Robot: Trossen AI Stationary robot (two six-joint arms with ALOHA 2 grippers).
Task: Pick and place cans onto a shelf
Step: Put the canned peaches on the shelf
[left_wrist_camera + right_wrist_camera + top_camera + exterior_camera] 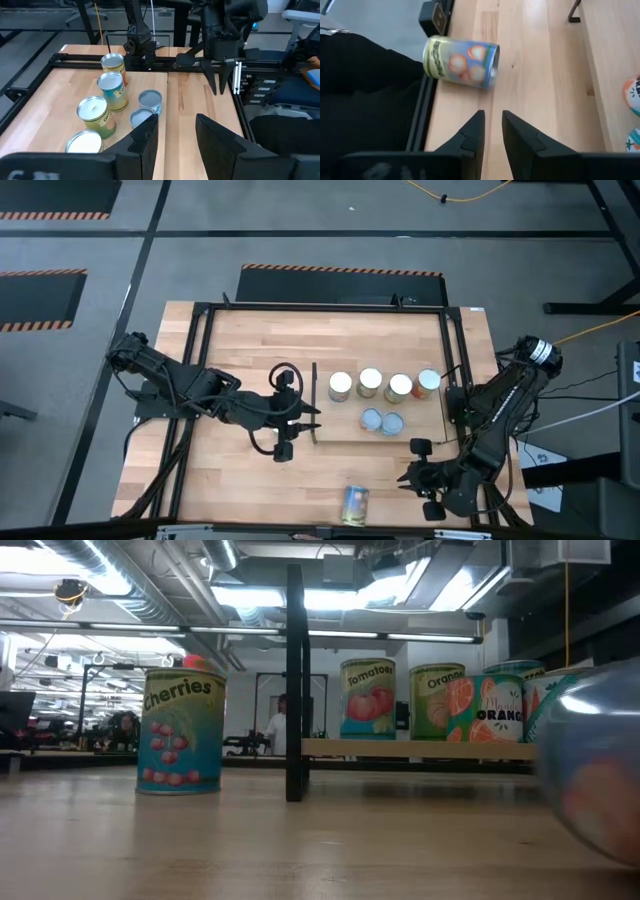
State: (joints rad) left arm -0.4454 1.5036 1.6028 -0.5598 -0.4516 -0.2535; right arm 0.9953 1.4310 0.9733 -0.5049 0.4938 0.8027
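Six cans stand on the shelf (335, 435) at the centre of the high view: four in a row, from the white-topped can (341, 386) to the orange-sided can (428, 381), and two pale-blue-topped cans (381, 421) just below them. A seventh, the fallen can (355, 504), lies on its side near the bottom edge of the frame, well apart from the shelf; we judge it to be the one in hand.

Our right gripper (418, 473) sits at the lower right, empty, its jaws only narrowly parted, pointing toward that can. In the right wrist view the can (461, 62) lies crosswise ahead of the fingers (472, 135), its long axis across our approach. To do this well, we should spread the jaws wider than the can's body first, come in low along the table (230, 330), and close across the curved sides near the middle so it cannot roll away or squirt out. It must then be turned upright before placing.

Our left gripper (312, 417) waits at the shelf's left edge by the dark panel, jaws partly open and holding nothing.
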